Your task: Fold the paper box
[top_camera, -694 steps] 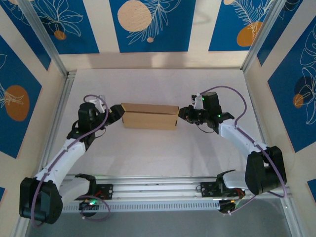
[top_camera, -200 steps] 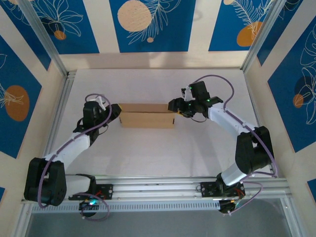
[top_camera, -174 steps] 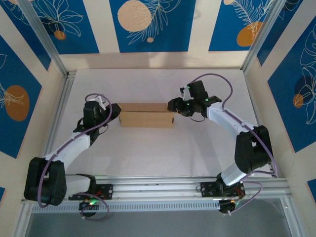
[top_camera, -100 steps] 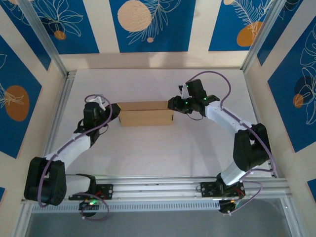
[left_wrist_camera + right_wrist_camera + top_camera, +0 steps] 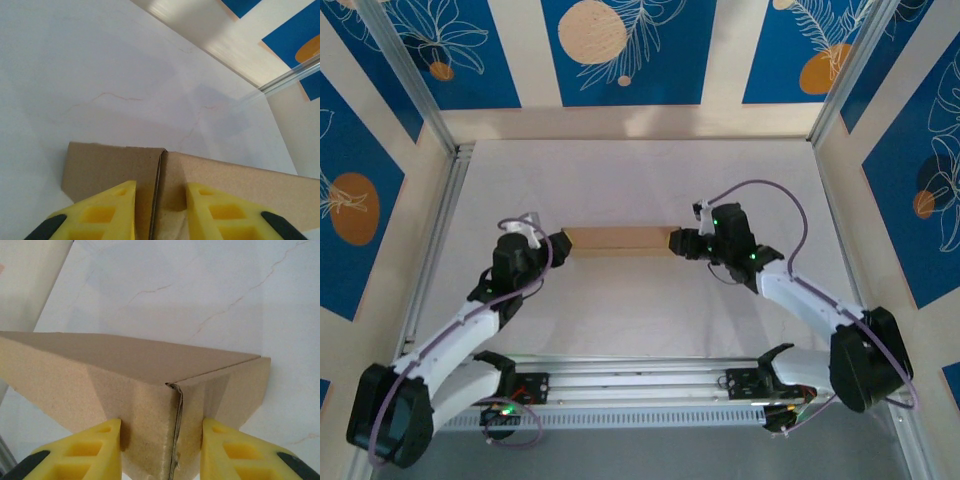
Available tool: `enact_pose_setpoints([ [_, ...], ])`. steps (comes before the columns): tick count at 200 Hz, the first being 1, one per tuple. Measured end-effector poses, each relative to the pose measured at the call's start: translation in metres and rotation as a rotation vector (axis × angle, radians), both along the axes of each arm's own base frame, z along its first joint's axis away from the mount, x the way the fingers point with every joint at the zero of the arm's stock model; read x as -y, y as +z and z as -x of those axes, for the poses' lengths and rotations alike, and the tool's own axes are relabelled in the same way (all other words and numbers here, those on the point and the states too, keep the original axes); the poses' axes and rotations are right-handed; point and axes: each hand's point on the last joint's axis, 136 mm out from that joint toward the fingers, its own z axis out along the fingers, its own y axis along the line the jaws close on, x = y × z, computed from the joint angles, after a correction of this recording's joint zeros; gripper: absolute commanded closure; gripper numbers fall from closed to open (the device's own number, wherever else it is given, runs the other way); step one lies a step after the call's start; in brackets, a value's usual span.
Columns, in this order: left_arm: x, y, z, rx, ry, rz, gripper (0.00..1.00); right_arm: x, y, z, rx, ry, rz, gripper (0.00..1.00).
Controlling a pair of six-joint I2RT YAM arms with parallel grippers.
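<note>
Paper box (image 5: 615, 239) gripped at both ends over the bench (image 5: 620, 320).
My left jaws clamp its left end, my right jaws its right end.

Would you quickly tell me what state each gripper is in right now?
Left gripper: closed on the left end of the paper box.
Right gripper: closed on the paper box's right end.

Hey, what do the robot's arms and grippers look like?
The left arm and right arm have white links and bulky black joints, each trailing a looping lilac cable. Small green lights glow by the right wrist and at the bases. The fingers are yellow wedges with rectangular recesses and black patches near their roots.
</note>
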Motion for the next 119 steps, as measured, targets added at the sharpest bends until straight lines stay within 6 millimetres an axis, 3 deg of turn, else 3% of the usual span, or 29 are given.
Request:
enact_pose_setpoints([
  [20,0.001,-0.011,0.017,-0.027,-0.017,-0.018,0.53,0.001,-0.009,0.021,0.014,0.01,0.021,0.46],
  [40,0.004,-0.03,0.037,-0.102,-0.052,-0.038,0.45,0.008,-0.026,0.044,-0.02,0.013,0.041,0.41],
  [57,0.003,-0.037,0.048,-0.144,-0.061,-0.047,0.41,0.015,-0.025,0.055,-0.026,0.004,0.036,0.37],
  [86,0.001,-0.044,0.054,-0.197,-0.07,-0.071,0.35,0.023,-0.015,0.051,-0.023,-0.03,0.021,0.35],
  [119,0.004,-0.041,0.037,-0.237,-0.073,-0.147,0.32,0.036,-0.031,0.024,-0.21,-0.123,0.035,0.4],
])
